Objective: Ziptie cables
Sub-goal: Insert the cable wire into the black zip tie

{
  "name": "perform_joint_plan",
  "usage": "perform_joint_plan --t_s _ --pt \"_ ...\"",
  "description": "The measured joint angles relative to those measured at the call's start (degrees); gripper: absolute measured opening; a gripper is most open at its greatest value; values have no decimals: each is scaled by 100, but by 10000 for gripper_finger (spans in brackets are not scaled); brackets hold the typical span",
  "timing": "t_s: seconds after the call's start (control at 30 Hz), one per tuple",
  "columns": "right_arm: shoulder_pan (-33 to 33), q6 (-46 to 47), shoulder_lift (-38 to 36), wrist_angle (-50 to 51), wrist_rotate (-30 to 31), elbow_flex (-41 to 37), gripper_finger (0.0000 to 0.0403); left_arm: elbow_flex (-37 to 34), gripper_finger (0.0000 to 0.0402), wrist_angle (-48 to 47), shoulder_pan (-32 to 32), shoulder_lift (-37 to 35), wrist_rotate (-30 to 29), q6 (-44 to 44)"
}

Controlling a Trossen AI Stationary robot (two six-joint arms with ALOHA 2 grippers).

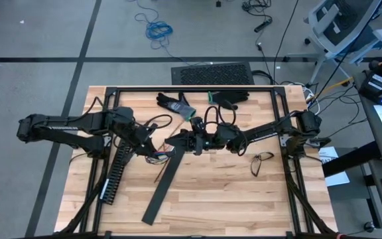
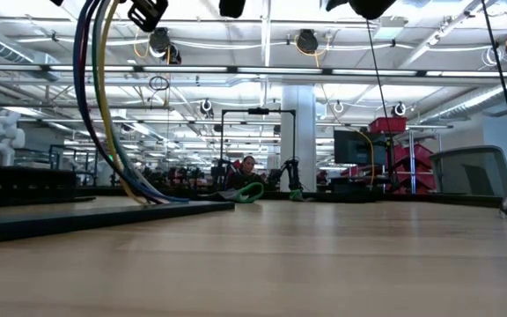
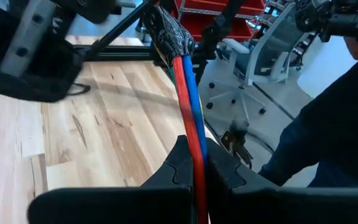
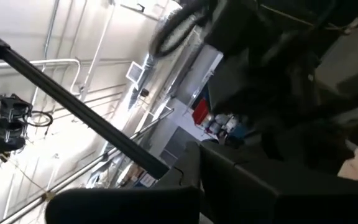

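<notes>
Nearest to you in the left wrist view, your left gripper (image 3: 199,180) is squeezed tight on the cables (image 3: 190,106), red and blue side by side. From above, the cables (image 1: 156,154) hang over the table (image 1: 231,199), just by the slotted black duct (image 1: 119,171). Your right gripper (image 1: 192,141) is pinched together at the middle; you cannot tell if it holds anything. Farther back lie the gloves (image 1: 176,103). No writing can be read.
</notes>
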State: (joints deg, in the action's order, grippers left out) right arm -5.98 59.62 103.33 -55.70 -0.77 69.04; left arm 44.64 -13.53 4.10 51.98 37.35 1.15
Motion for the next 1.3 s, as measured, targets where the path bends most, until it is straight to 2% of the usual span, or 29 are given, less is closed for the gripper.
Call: perform_joint_plan --t_s 0.13,0.6,0.67,0.77,0.87,1.0,1.17,1.3 --pt "80 -242 -227 145 -250 -1 0 -2 14 -144 0 -43 1 -2" --pt "473 -1461 -1231 3535 -324 -4 0 -2 14 -311 0 -51 1 -6" --pt "524 -1711 -1495 4414 -124 -3 0 -2 14 -322 0 -51 -1 6" --pt "508 -2045 -1825 6375 385 11 0 -4 14 -490 0 -158 -7 92" --pt "406 -1994 -1764 7806 556 -12 0 -4 14 -781 0 -344 -125 82" --pt "270 -1935 -1237 7857 535 0 0 -4 14 -1042 0 -612 -552 -42" --pt "366 -1911 17 6596 443 42 1 -4 14 -1012 1 -893 -873 -5" --pt "616 -2565 1016 6567 194 735 29 -4 14 -1032 0 -988 -904 128"
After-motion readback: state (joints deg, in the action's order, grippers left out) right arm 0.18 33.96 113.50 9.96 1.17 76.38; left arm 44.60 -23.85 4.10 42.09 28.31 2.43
